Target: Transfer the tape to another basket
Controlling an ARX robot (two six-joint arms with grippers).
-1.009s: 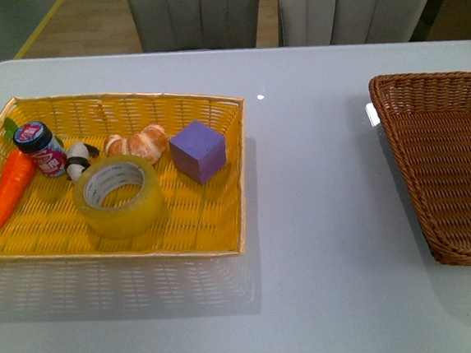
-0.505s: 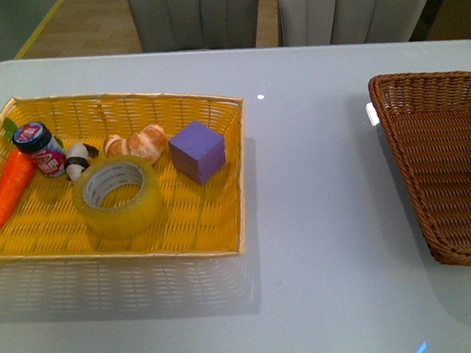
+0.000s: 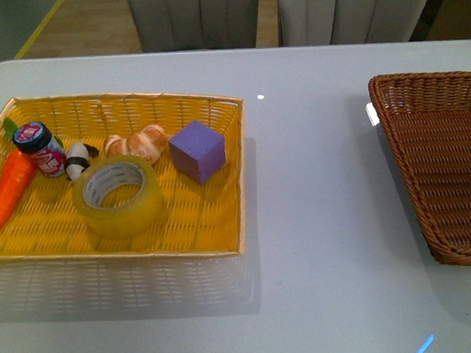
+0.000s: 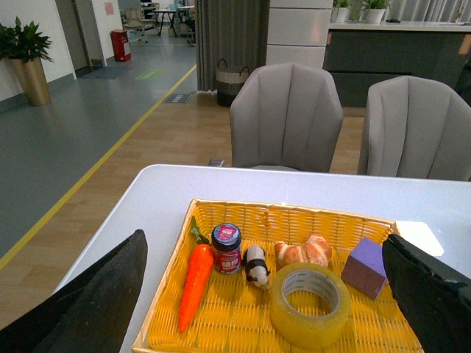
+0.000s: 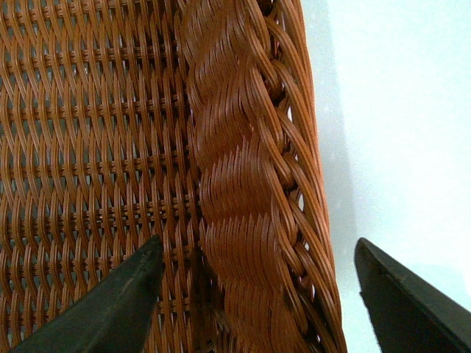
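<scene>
Both my hands gape empty: left hand (image 4: 263, 241) faces the tape (image 3: 121, 211) in the yellow tray (image 3: 130, 101), right hand (image 5: 257, 241) over the basket (image 3: 449, 166) rim.

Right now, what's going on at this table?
Nothing is held yet. The wide roll of translucent yellow packing tape lies flat in the bright yellow woven tray, beside a purple cube. The dark brown wicker basket stands apart to the right, its visible part empty. The left gripper is open, well back from the tray; the right gripper is open over the basket's rim.
</scene>
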